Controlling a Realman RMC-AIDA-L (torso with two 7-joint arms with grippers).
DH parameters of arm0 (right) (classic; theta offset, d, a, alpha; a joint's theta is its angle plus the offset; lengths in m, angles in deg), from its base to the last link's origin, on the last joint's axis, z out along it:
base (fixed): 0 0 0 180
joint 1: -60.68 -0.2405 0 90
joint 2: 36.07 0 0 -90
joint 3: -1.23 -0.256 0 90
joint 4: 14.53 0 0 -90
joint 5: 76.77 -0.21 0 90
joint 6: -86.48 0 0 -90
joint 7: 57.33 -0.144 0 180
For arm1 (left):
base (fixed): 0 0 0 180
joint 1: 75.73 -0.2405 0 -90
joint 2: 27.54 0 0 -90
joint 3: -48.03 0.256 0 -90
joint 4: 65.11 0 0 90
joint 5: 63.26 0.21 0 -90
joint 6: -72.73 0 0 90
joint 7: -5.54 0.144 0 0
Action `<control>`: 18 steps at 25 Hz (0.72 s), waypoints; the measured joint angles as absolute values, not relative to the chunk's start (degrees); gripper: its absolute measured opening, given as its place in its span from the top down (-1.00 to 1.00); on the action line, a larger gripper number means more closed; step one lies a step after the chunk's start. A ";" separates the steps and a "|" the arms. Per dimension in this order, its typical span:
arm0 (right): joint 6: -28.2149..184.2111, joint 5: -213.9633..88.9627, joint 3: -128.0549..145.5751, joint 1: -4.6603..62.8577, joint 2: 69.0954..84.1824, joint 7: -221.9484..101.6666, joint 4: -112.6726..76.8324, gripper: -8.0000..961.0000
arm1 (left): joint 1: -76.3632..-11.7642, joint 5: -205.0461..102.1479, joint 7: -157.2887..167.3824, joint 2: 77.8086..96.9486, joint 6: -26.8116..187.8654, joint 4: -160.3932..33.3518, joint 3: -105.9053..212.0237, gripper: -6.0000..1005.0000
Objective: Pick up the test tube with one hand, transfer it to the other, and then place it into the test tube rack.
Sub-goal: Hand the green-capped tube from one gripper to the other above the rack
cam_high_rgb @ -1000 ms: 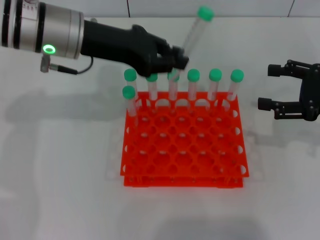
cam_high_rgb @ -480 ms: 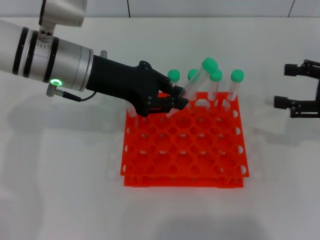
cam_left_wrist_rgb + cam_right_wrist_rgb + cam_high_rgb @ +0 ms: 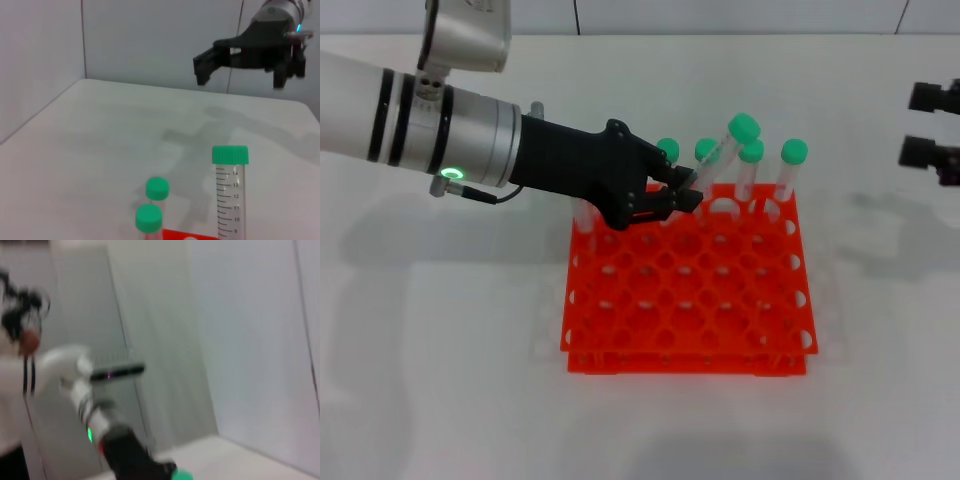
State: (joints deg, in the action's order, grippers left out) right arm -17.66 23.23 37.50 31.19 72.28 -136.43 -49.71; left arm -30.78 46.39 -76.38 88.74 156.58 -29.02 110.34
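Left gripper jaws clamp the test tube; left wrist view shows right gripper jaws apart.

Glossy red plastic rack

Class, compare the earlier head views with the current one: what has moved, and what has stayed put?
The left gripper brought the tilted test tube down to the rack, still gripping it. The right gripper drew back to the right. The rack and standing tubes stayed.
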 joint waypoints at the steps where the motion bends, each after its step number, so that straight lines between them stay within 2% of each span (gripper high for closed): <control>1: -17.60 22.81 36.89 30.79 72.82 -136.28 -48.19 -0.82 | -30.92 46.40 -76.02 88.88 156.40 -29.04 110.34 0.60; 5: -15.67 20.70 36.25 30.11 75.71 -133.32 -43.40 -0.81 | -31.28 46.11 -75.02 89.14 156.24 -29.05 110.34 0.60; 8: -12.86 18.75 36.34 30.54 78.99 -129.13 -41.64 -0.80 | -31.58 46.03 -74.71 89.16 156.20 -29.08 110.34 0.60; 9: -12.10 17.81 36.47 30.61 79.46 -127.51 -40.44 -0.80 | -31.70 46.00 -74.52 89.21 156.10 -29.08 110.34 0.60; 18: -10.47 10.66 36.55 29.69 79.92 -111.29 -25.28 -0.78 | -31.97 45.93 -73.67 89.57 155.48 -28.97 110.34 0.60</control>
